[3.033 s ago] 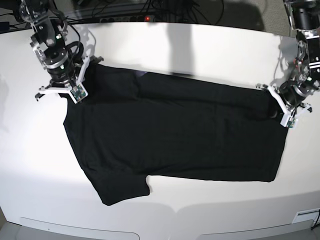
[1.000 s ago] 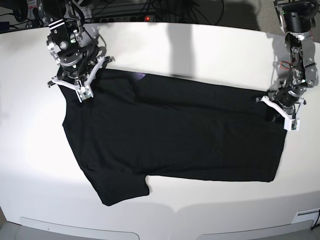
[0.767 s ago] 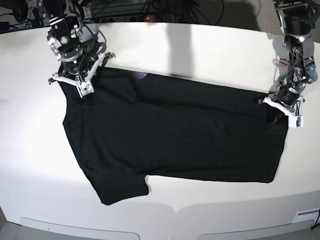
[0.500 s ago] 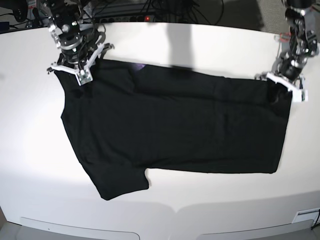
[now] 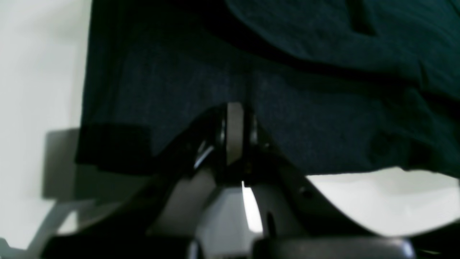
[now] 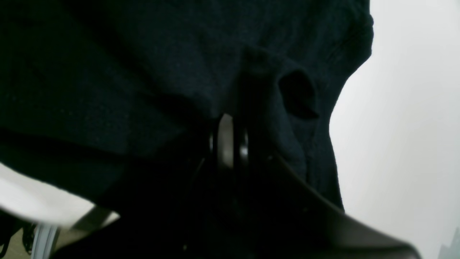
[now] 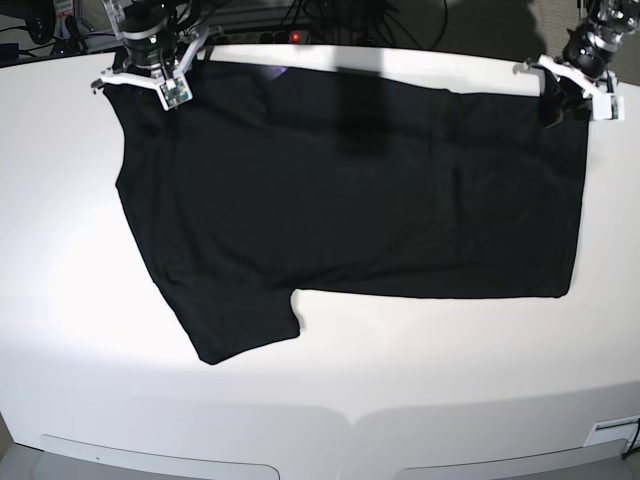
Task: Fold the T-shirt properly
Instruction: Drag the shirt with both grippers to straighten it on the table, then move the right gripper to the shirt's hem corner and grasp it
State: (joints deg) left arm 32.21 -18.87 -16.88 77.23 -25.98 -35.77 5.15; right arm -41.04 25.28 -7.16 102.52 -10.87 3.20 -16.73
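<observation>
We've got the T-shirt spread dark and mostly flat across the white tabletop, plain black side up, lying sideways with its far edge lifted. The near sleeve sticks out toward the front edge of the tabletop, lower left in the base view. Our right tool is clenched on the cloth at the far left corner of that view, up by the shoulder, and the right wrist view shows the fingers pinched together with black fabric bunched around them. Our left tool is likewise clamped on the T-shirt at the far right corner, near the hem; the left wrist view has the jaws closed with the dark cloth draped just past them.

So where are we? We judge this as early going. The far edge is gripped at both ends, and the body is already folded in half lengthwise, but the near sleeve is untucked. The rest of what makes it a proper fold looks to us not yet done.
</observation>
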